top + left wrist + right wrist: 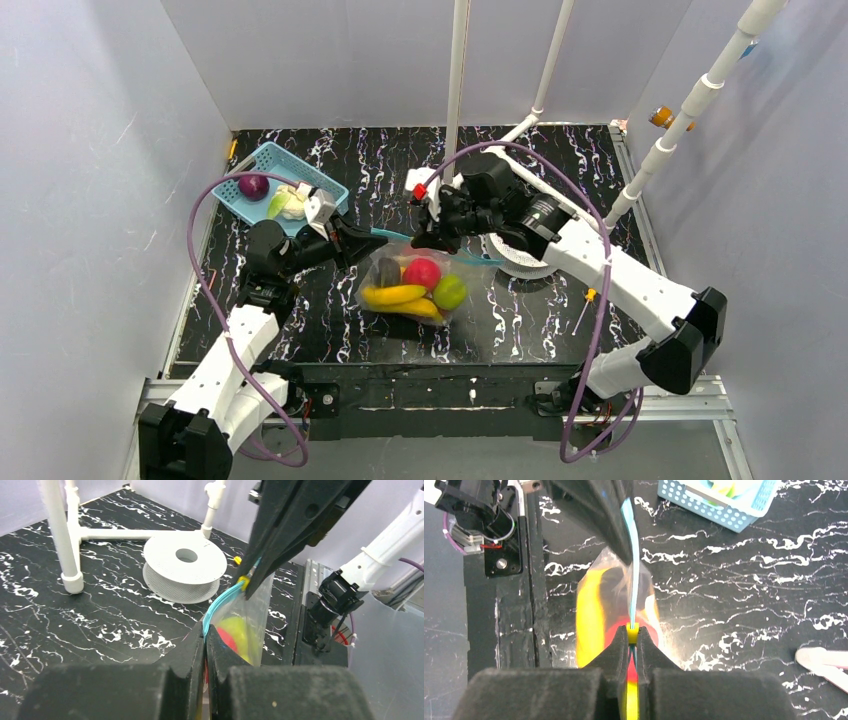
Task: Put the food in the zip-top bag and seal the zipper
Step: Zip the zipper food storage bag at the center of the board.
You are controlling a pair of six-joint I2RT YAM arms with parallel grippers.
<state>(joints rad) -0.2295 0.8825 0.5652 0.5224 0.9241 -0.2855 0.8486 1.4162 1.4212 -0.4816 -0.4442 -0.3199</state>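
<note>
Zip-top bag (375,272), clear crinkly plastic, holds yellow, red, green toy food (422,272); left tool (358,243) and right tool (428,238) each pinch its blue-teal zipper (222,600); sealing seemingly unfinished.

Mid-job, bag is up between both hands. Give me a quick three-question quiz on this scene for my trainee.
1. True or false: some food lies in the blue basket.
2. The right hand is: A open, holding nothing; B shut on the yellow slider of the zipper; C shut on the basket's rim.
3. Which hand pinches the end of the zip-top bag nearer the basket?
Key: 1 true, for instance the purple piece. 2 B. 3 the left hand.
</note>
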